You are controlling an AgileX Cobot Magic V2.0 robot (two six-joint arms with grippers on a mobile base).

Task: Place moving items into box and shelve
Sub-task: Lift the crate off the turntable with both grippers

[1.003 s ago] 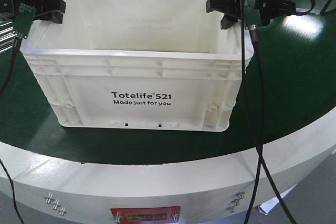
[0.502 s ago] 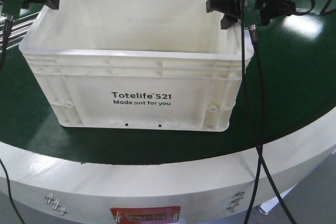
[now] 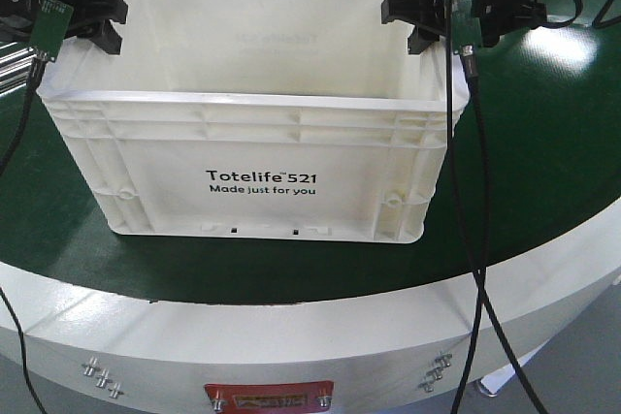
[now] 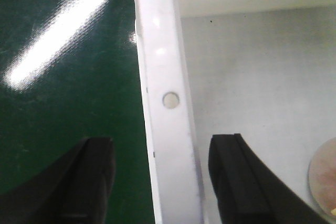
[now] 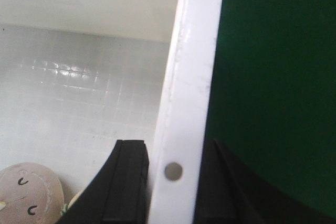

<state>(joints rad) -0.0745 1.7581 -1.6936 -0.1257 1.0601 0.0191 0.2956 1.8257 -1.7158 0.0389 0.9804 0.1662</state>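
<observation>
Box (image 3: 262,143), cream-white and lettered "Totelife 521", stands on the green tabletop (image 3: 543,143) with a pair of black fingers at each end wall.

The left fingers (image 3: 109,11) (image 4: 89,182) are held apart astride the left rim. One hangs outside it over the tabletop and the other inside over the box floor, with a clear gap between each finger and the rim. A small round hole (image 4: 170,99) in the rim lies just ahead of them, midway between the two.

The right fingers (image 3: 398,9) (image 5: 128,182) are clamped on the right rim, one against its inner face and one against its outer. A like hole (image 5: 173,171) sits between them.

On the box floor beside the inner right finger lies a round tan toy (image 5: 26,192) with small black marks, partly cut off. A pale round edge (image 4: 323,182) beside the inner left finger is too cropped to identify.

A black cable (image 3: 475,191) drops from behind the right fingers, past the box's corner and over the tabletop's edge.
</observation>
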